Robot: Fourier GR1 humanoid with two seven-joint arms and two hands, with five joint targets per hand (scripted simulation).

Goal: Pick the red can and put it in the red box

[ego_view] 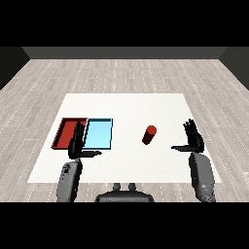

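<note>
While both robot hands, left (78, 142) and right (193, 137), hover spread, the red can (149, 134) stands apart between them.

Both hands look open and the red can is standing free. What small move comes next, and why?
Probably ease the right hand left toward the red can. The can stands apart on the white table, nearer that hand, whose fingers are open; the left hand hovers by the red tray.

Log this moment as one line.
red can: on table, untouched | left hand: open | right hand: open | red tray: no can
</note>
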